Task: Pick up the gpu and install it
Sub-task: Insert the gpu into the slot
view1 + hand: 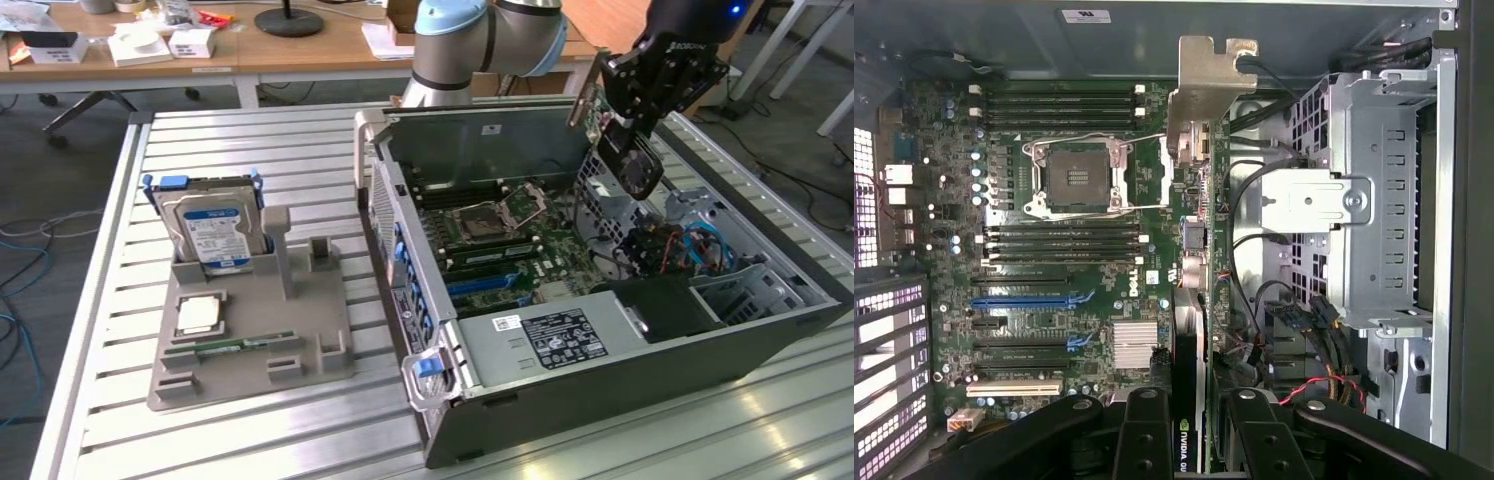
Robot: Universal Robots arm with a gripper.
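Gripper [630,125] fingers [1144,440] clamped on the graphics card [635,168], one each side of it. Card hangs on edge above the open computer case [601,400], over the far-right part of the inside, not seated in any slot; its metal bracket [1204,80] points twd the case's far wall in exterior view.

Inside case: motherboard [534,250] w/ empty processor socket [1076,175], memory sticks [1059,100] in rows either side of socket, power supply [561,335] w/ label at near end, metal drive cage [1374,200], loose cables [694,245].

On the table [267,140], at exterior view's left, well apart from case: gray holder [314,300] w/ hard drive [211,225] standing upright in its slot, square silver chip [198,315] flat in a recess, thin green stick [247,345] in a groove.
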